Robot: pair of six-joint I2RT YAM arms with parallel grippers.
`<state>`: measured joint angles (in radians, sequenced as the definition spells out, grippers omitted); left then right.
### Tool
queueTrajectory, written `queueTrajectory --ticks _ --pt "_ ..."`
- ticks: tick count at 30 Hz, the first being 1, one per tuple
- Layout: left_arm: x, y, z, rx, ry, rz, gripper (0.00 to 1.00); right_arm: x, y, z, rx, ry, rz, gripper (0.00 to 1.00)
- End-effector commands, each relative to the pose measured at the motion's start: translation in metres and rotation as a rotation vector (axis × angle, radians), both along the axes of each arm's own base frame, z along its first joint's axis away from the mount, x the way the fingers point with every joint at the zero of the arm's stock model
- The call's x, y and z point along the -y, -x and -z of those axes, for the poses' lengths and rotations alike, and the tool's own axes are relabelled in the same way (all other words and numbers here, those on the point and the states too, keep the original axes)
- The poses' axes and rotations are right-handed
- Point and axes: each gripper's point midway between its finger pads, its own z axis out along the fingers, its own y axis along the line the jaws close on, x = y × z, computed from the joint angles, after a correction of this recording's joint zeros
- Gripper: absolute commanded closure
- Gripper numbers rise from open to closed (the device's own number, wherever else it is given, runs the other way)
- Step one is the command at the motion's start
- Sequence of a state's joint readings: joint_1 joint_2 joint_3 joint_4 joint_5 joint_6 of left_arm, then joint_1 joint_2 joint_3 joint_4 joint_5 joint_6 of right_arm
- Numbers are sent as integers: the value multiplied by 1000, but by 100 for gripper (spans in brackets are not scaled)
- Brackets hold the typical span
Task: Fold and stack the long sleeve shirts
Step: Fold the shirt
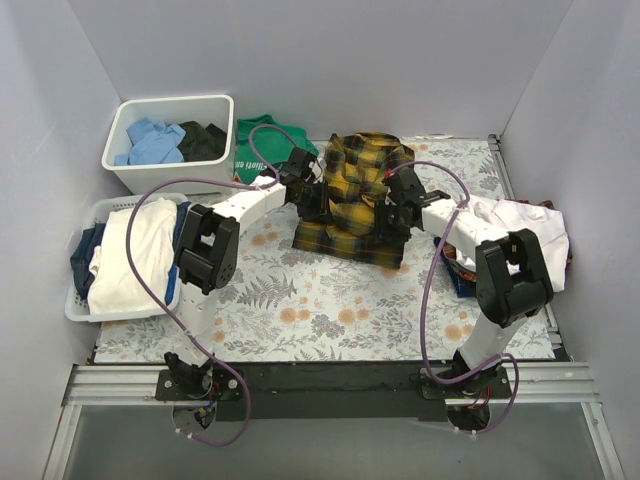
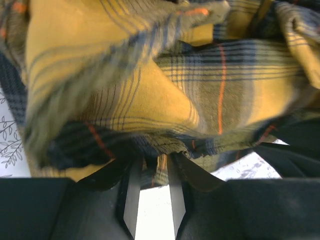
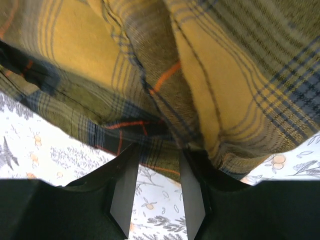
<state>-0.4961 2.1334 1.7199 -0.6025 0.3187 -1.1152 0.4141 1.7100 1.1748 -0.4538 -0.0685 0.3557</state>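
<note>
Toward the back wall, the floral counter (image 1: 330,320) is carrying the plaid flannel shirt (image 1: 352,190) at its middle, bunched into a mound with one arm reaching in at each flank. On the left flank, the left gripper (image 2: 154,162) is standing narrow and part open at the bunched cloth above the shirt's lower edge. On the right flank, the right gripper (image 3: 159,152) is standing about half open with the hem lying between its fingers, and whether it is truly gripping I cannot tell. The risk is an uneven hold: if the right side is only resting on cloth, a lift or pull would be slipping that hem free while the left, once closed on cloth, drags the mound askew, or a bite through several layers would be hauling everything along. The shirt's long axis is running near to far, its hem facing the arms and what looks like its collar end pointing toward the back wall, beside the green T-shirt (image 1: 262,140).
</note>
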Motion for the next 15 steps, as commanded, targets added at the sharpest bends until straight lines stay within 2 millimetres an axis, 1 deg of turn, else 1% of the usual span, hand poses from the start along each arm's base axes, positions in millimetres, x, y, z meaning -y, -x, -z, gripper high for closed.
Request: queueTrajectory --ticks 1,2,3,4,5,6,7,9,10,11,12,13,14,15 --pt "3 -27 -18 79 -13 -48 74 4 -37 -26 105 63 30 55" --pt "7 -37 -28 107 2 -52 73 7 -42 -23 107 87 49 55" --pt "11 -42 -32 119 12 -52 70 7 -54 -33 136 82 67 55" --pt "14 -49 -29 122 16 -61 69 9 -60 -36 146 87 84 55" --pt "21 -56 -39 151 41 -58 69 12 -66 -36 152 98 106 55" --pt "24 -59 -42 165 52 -62 69 16 -79 -47 182 89 135 55" --pt "29 -69 -54 213 86 -74 67 19 -85 -49 190 92 151 55" --pt "35 -76 -62 258 121 -85 59 29 -100 -50 205 109 200 55" --pt "37 -81 -67 285 137 -96 55 31 -110 -59 229 107 216 56" --pt "43 -92 -80 338 186 -118 52 38 -117 -54 225 116 241 56" --pt "45 -97 -82 355 204 -130 49 42 -122 -55 228 118 258 56" --pt "51 -106 -94 407 250 -136 45 43 -132 -64 249 103 281 56" --pt "55 -111 -92 402 276 -158 44 49 -140 -62 245 95 304 56" --pt "58 -116 -101 426 304 -163 44 52 -147 -65 253 86 317 56"
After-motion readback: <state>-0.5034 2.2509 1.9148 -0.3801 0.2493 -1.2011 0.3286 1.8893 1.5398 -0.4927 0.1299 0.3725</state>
